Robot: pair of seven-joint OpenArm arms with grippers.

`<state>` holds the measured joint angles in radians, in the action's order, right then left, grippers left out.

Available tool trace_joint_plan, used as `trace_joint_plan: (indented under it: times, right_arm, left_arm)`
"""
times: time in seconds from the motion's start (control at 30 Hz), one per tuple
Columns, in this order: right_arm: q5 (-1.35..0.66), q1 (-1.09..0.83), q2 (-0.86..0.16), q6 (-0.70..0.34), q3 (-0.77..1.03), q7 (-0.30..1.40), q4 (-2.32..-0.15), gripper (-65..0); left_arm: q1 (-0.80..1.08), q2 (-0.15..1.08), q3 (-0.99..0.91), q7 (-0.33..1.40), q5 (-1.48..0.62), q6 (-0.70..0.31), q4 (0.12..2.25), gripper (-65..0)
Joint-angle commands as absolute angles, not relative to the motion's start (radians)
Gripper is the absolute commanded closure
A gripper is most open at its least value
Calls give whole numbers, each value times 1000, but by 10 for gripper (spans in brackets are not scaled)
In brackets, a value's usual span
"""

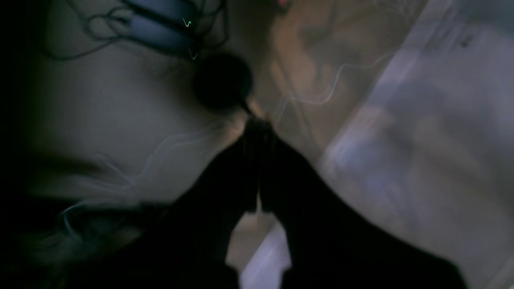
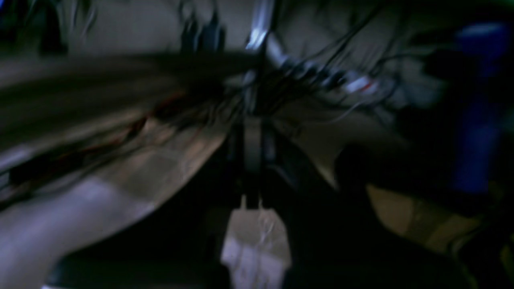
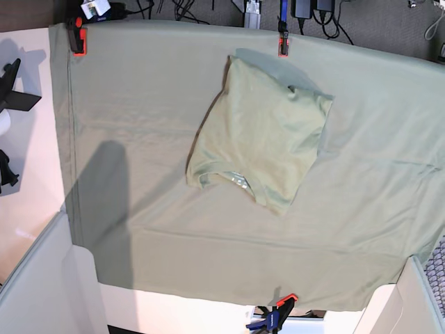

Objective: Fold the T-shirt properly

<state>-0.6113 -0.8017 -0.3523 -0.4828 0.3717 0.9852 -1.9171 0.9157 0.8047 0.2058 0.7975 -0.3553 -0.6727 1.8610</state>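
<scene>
The T-shirt (image 3: 261, 139) lies folded into a compact, tilted bundle on the upper middle of the larger green sheet (image 3: 139, 104). Its ribbed collar (image 3: 236, 179) faces the near side. Neither wrist view shows the T-shirt. In the blurred left wrist view my left gripper (image 1: 257, 124) is shut, its dark fingers pressed together on nothing. The right wrist view is just as blurred. There my right gripper (image 2: 252, 128) is shut too and holds nothing. Both grippers are away from the cloth, over cables and pale surfaces.
Orange clamps (image 3: 76, 35) (image 3: 283, 43) pin the sheet at the far edge, and a blue-and-orange clamp (image 3: 274, 319) pins it at the near edge. Dark arm parts (image 3: 12, 87) show at the left border. Cables (image 3: 313, 10) lie beyond the table.
</scene>
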Motion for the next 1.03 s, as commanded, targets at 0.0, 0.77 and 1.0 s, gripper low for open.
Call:
trace_joint_plan:
  times: [0.0,0.77,1.0]
  right_arm:
    - [-603,-824,-365,-484,349,980,-1917,0]
    - [-430,-234,-296,-407,-14,941,-665,0]
    - [-408,-113,-285,-408,-15,934,-638,0]
  left_arm:
    - [925,794,202,801,-359,-677,1826,0]
    - [170,324,436,614,-250,-511,499,0]
    - [113,271,459,583,-253,-453,492,0]
